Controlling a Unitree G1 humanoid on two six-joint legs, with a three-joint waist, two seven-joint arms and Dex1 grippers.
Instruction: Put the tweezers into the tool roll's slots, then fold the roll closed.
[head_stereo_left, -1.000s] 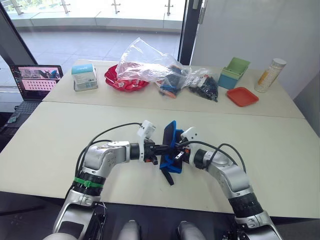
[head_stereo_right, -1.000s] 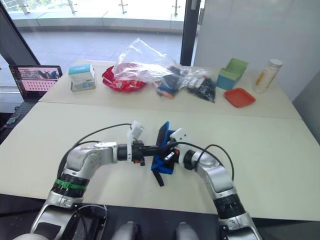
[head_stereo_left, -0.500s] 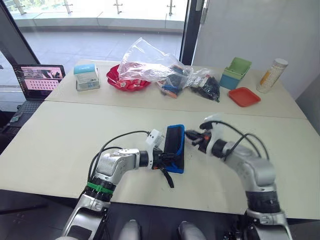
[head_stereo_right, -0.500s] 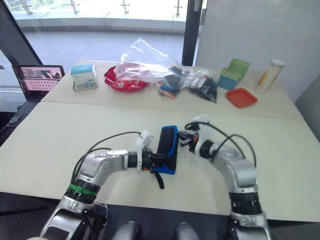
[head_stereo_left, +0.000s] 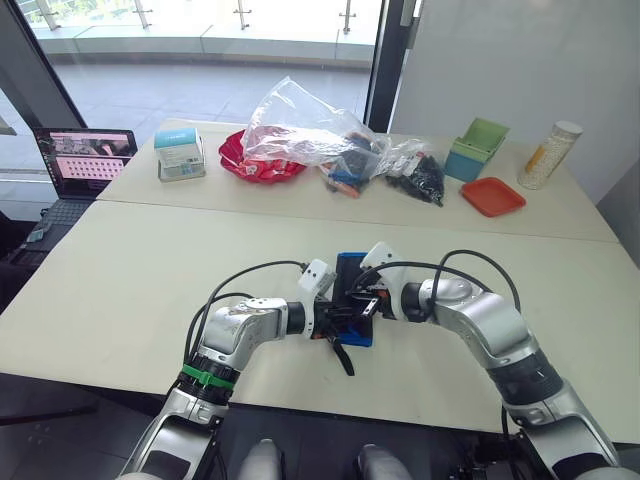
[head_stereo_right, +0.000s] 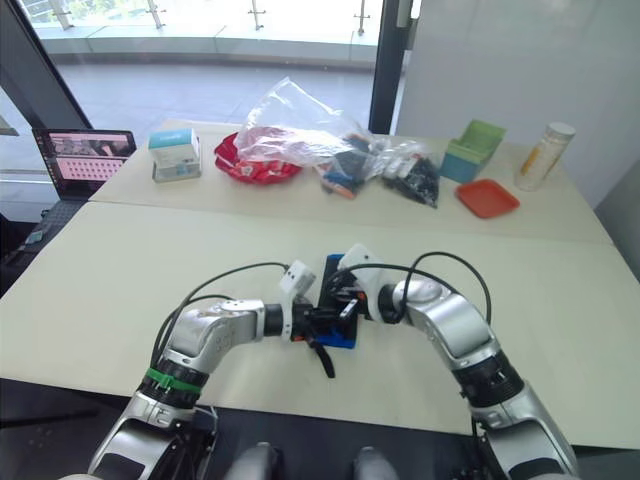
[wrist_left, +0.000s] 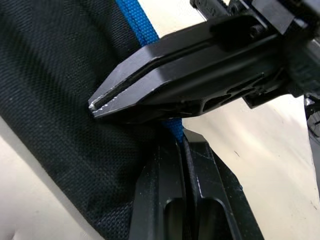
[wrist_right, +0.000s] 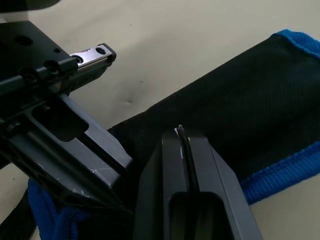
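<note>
Two grippers, left gripper (head_stereo_left: 335, 320) and right gripper (head_stereo_left: 367, 306), fingers pressed together, meeting on folded tool roll (head_stereo_left: 352, 290), table (head_stereo_left: 150, 270)

I'm looking down on two pale cream tables (head_stereo_left: 120, 260) pushed together, a seam running between them. Behind the far table a dark window frame (head_stereo_left: 385, 45) stands between big glass panes (head_stereo_left: 200, 40) giving onto a sunlit terrace with railing posts, and a plain white wall (head_stereo_left: 520, 60) to its right. Daylight falls evenly over the tabletops. A dark floor shows below the near edge.
</note>
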